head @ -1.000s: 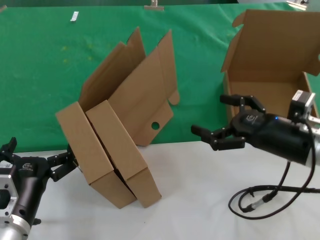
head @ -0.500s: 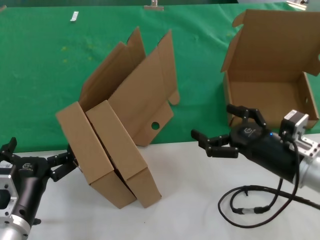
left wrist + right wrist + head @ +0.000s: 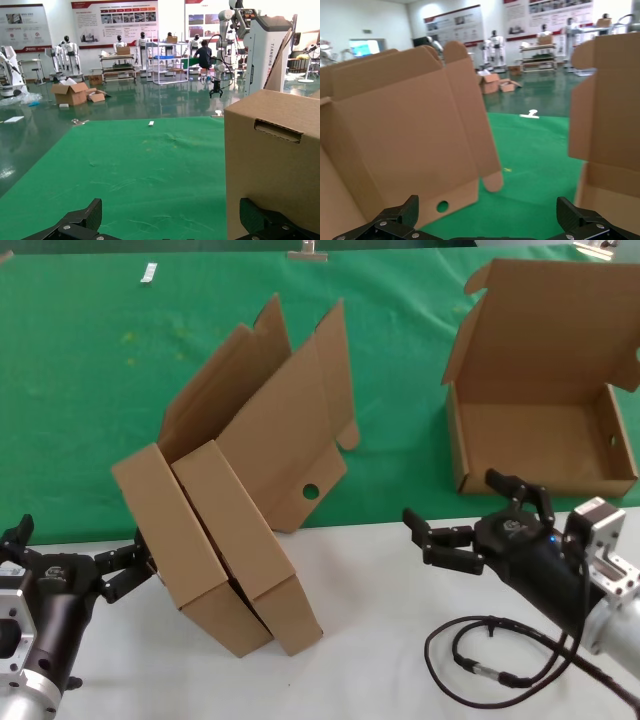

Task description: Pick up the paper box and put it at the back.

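A shallow flat brown corrugated cardboard box sits on the green cloth with faint yellowish specks at about 2 o'clock in the head view, upright on its base with the hinged lid standing open behind it and nothing touching it. At 9 to 10 o'clock from it, near the middle of the scene, two more brown cardboard boxes of the same kind lean together, tilted, their lower corners on the plain white bench and their open lids, one with a small round hole, reaching back over the cloth's front edge.

The right gripper hovers over the white bench at about 4 o'clock, just in front of the upright box and apart from it. Its black fingers are spread wide and hold nothing; they point toward the leaning pair. A black cable loops on the bench beneath the arm. From the right wrist view the leaning boxes fill one side and the open box the other, with green cloth between.

The left gripper is low at 8 o'clock, its fingers splayed open and empty, one tip just beside the outer wall of the nearer leaning box; whether it touches cannot be told.
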Tool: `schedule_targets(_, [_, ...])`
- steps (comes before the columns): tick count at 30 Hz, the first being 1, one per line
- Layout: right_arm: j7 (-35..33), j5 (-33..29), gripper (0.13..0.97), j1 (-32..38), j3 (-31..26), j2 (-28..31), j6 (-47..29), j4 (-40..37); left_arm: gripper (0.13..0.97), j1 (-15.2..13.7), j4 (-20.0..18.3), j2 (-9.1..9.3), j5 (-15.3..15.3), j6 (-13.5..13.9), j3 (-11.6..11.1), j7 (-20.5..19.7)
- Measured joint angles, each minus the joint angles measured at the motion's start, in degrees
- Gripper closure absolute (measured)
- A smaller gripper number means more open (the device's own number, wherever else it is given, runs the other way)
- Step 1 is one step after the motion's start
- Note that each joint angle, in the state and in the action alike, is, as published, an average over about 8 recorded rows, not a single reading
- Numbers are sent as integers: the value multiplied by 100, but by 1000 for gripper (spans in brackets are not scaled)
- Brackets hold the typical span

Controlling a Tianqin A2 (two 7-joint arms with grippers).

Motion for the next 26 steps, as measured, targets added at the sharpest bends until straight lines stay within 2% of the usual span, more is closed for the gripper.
schedule_targets(26, [-8, -462, 129, -1735, 583, -516, 2267, 1465, 132, 0, 0, 0, -1, 0, 0, -1])
